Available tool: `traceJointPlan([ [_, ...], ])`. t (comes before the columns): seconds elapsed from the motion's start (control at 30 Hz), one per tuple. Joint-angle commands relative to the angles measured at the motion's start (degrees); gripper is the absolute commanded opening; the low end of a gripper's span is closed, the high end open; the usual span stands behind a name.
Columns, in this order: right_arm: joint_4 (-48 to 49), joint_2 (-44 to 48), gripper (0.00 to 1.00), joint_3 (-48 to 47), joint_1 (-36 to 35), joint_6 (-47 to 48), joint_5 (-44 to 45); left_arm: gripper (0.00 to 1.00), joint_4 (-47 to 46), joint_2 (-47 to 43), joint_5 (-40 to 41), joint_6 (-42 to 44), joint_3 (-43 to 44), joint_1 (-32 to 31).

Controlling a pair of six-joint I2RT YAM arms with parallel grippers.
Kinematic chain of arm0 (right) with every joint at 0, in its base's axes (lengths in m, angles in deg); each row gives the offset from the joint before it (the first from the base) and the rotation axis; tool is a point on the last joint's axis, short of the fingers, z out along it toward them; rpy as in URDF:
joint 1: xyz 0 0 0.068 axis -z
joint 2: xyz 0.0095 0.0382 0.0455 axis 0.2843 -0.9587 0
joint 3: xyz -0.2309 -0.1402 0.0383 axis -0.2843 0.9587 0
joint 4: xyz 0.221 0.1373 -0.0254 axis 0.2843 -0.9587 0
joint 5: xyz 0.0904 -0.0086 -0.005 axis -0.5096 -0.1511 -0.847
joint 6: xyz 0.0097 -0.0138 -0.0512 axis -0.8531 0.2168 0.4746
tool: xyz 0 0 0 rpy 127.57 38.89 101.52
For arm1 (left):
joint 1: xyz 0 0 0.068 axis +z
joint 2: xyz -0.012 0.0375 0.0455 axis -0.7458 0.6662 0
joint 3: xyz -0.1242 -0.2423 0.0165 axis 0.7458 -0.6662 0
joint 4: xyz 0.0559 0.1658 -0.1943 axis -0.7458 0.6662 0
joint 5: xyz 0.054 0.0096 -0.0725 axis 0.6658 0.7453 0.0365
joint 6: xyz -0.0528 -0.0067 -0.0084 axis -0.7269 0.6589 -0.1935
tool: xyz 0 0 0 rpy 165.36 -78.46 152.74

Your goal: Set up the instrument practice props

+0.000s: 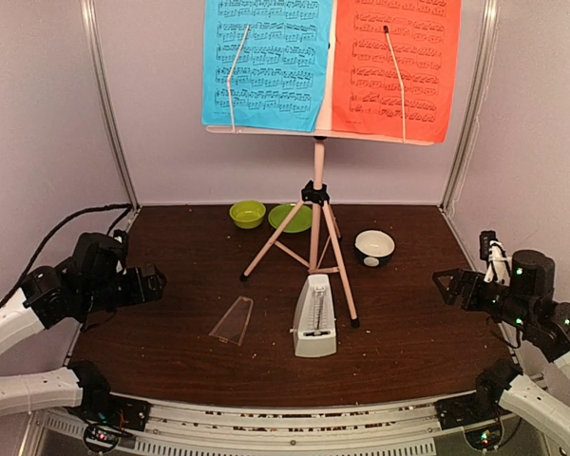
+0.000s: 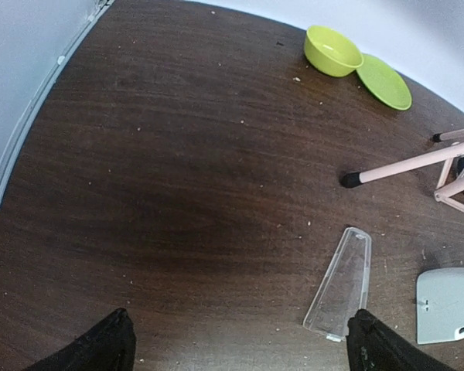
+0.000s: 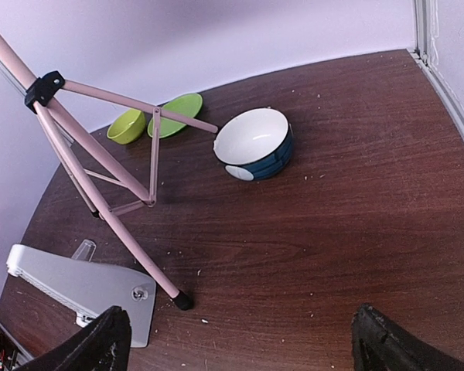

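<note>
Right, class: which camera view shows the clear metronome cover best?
The left wrist view: the clear cover lies close and whole, its outline sharp. The top view shows it small and faint, left of the metronome. The right wrist view shows only a clear tip behind the metronome.
</note>
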Motion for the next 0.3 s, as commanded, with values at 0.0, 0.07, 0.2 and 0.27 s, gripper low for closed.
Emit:
traceJointPlan([
  [0.0, 2.5, 1.7, 1.00, 1.7, 0.4, -2.4, 0.7, 0.98, -1.7, 2.9, 1.6, -1.8, -0.5, 0.3],
  [0.07, 2.6, 2.0, 1.00, 1.9, 0.3, -2.7, 1.2, 0.98, -2.0, 4.7, 1.7, -1.6, -0.1, 0.3],
  [0.2, 2.3, 1.9, 1.00, 1.7, 0.3, -2.9, 1.2, 0.98, -3.9, 6.9, 0.9, -0.5, 0.5, 0.2],
  [0.27, 2.2, 2.1, 1.00, 1.5, 0.3, -2.9, 1.3, 0.98, -4.9, 6.9, 0.9, 0.0, 0.9, 0.3],
])
